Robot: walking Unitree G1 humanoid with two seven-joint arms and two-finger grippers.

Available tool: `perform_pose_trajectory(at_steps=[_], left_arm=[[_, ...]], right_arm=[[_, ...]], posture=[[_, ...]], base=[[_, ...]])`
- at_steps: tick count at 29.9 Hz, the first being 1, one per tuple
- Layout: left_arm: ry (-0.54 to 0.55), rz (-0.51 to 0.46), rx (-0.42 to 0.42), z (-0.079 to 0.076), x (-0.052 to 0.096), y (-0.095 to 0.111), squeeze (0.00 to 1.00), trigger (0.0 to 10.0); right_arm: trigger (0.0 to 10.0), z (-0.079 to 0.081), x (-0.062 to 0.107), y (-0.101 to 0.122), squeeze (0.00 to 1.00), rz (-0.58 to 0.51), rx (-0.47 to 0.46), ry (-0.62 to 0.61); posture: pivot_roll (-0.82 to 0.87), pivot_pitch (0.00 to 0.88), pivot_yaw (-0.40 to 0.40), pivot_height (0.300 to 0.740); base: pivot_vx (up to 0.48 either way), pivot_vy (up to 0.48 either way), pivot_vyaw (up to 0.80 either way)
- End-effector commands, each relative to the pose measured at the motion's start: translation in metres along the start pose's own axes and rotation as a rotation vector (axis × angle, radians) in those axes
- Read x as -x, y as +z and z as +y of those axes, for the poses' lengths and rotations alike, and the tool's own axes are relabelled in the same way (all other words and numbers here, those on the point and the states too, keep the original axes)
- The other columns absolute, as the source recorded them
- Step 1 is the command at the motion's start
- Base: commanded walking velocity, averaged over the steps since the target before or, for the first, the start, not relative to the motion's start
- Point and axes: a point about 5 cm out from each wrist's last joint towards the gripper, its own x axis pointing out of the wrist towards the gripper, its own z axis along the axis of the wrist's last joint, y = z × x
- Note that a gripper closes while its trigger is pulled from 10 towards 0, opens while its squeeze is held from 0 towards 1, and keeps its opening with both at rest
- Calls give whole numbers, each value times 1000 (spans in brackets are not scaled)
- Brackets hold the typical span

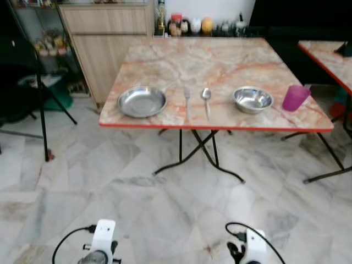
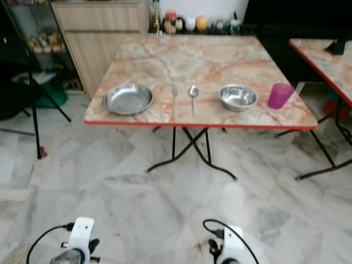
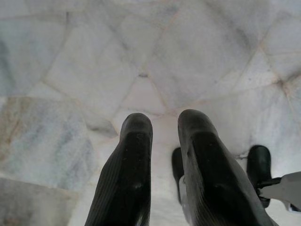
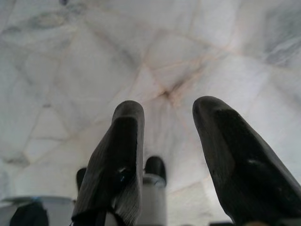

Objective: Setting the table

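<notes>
A marble-patterned folding table (image 1: 220,60) with a red edge stands ahead of me. Along its near edge lie a steel plate (image 1: 142,102), a fork (image 1: 187,102), a spoon (image 1: 207,99), a steel bowl (image 1: 253,99) and a purple cup (image 1: 295,98), from left to right. Both arms hang low, well short of the table, wrists showing at the bottom of the eye views. My left gripper (image 3: 164,125) points at the floor, fingers slightly apart, holding nothing. My right gripper (image 4: 164,113) also points down, open and empty.
A wooden cabinet (image 1: 110,38) stands left of the table, with jars and bottles (image 1: 192,25) along the wall behind. A black folding chair (image 1: 43,110) stands on the left. A second table (image 1: 330,60) sits at right. Marble floor (image 1: 165,203) lies between me and the table.
</notes>
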Motion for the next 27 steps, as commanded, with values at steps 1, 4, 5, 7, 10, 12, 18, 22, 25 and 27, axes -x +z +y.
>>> perform_pose_trajectory(at_steps=[1,4,5,7,10,12,18,22,25,27], left_arm=[[13,18,15,6,1,-5,0,10000],[18,19,23,7,2,-6,0,10000],[18,19,25,7,2,-6,0,10000],[21,19,26,7,2,-6,0,10000],[22,20,22,8,2,-6,0,10000],[23,20,23,8,2,-6,0,10000],[18,20,9,8,1,-5,0,10000],[15,21,4,8,1,-5,0,10000],[13,21,1,8,1,-5,0,10000],[13,21,0,9,2,-5,0,10000]], right_arm=[[10000,5,-1,0,0,-4,-14,9],[10000,5,-1,2,0,-8,13,12],[10000,5,-1,2,0,-8,17,13],[10000,5,-1,2,0,-10,21,12],[10000,4,-1,3,0,-11,41,12],[10000,4,-1,3,0,-11,21,10],[10000,4,-1,2,0,-10,3,6],[10000,5,-1,2,0,-10,-4,3],[10000,5,-1,2,0,-11,-10,2],[10000,5,-1,2,0,-11,-13,2]], posture=[[55,0,-37,740],[56,0,-39,740],[56,0,-39,740],[56,0,-40,740],[53,0,-40,740],[53,0,-40,740],[51,0,-38,740],[49,0,-35,740],[49,0,-35,740],[53,0,-37,740]], base=[[0,0,0],[0,0,0],[0,0,0],[120,0,0],[252,0,800],[259,0,800],[264,0,0],[274,0,0],[274,0,0],[274,0,0]])
